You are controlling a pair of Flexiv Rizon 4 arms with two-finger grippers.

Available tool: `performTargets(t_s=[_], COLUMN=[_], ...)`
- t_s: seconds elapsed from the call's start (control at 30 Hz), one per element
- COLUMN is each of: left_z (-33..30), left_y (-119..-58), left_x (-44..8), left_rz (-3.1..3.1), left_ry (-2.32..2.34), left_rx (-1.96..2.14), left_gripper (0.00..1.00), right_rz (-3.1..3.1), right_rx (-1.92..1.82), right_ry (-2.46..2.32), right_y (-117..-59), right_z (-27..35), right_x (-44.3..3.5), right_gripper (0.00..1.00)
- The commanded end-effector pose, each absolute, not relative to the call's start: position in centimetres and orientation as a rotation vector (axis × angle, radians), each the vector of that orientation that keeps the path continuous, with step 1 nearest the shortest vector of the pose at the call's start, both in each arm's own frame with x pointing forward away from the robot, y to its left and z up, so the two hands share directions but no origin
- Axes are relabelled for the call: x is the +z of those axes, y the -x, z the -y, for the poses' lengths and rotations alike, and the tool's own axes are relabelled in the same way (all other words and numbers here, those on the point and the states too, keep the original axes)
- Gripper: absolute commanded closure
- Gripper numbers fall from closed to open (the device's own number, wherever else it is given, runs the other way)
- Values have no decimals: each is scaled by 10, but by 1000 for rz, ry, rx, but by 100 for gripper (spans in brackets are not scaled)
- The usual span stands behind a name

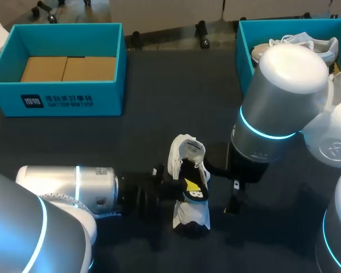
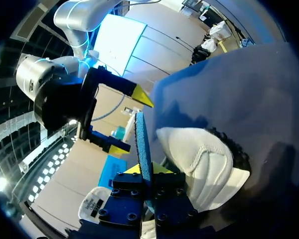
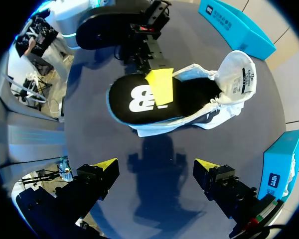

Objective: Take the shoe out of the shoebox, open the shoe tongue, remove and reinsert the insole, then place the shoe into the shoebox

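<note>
A white shoe lies on the dark table in front of me, its opening facing up. My left gripper comes in from the left and is shut on the black insole with a white logo; one yellow fingertip lies on top of it. In the left wrist view the insole's blue edge stands between the fingers, beside the shoe. My right gripper hangs open just right of the shoe, above bare table, holding nothing.
A teal shoebox with brown cardboard inside stands at the back left. A second teal box at the back right holds another white shoe, partly hidden by my right arm.
</note>
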State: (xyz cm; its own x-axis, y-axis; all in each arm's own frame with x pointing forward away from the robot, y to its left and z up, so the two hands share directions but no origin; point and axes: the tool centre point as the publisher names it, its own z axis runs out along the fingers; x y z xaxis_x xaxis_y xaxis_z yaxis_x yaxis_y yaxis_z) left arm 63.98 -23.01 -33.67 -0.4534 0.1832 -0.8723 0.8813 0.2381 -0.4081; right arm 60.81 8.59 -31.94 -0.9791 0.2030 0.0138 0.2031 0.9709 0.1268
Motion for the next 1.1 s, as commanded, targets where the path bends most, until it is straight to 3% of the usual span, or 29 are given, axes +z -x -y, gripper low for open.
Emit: performTargets(t_s=[0.03,0.43,0.5,0.53,0.63,1.0,1.1], left_z=[238,229,227,226,224,227,229], left_y=[-651,-654,-650,-649,-645,-630,-628], left_x=[-342,-340,-338,-337,-332,-316,-315], left_rz=[-1833,-1856,-1852,-1852,-1844,-1798,-1788], left_ry=[-967,-927,-934,-934,-935,-979,-996], left_rx=[-1236,-1288,-1289,-1308,-1321,-1364,-1363], left_gripper=[100,100,78,72,67,72,86], right_rz=[3118,3118,3118,3118,3118,3118,3118], right_rx=[-203,-203,-203,-203,-203,-203,-203], right_ry=[321,321,321,321,321,321,321], right_y=[-608,-608,-608,-608,-608,-608,-608], right_z=[-87,-87,-87,-87,-87,-87,-87], right_x=[-322,-322,-322,-322,-322,-322,-322], right_gripper=[0,0,0,0,0,0,0])
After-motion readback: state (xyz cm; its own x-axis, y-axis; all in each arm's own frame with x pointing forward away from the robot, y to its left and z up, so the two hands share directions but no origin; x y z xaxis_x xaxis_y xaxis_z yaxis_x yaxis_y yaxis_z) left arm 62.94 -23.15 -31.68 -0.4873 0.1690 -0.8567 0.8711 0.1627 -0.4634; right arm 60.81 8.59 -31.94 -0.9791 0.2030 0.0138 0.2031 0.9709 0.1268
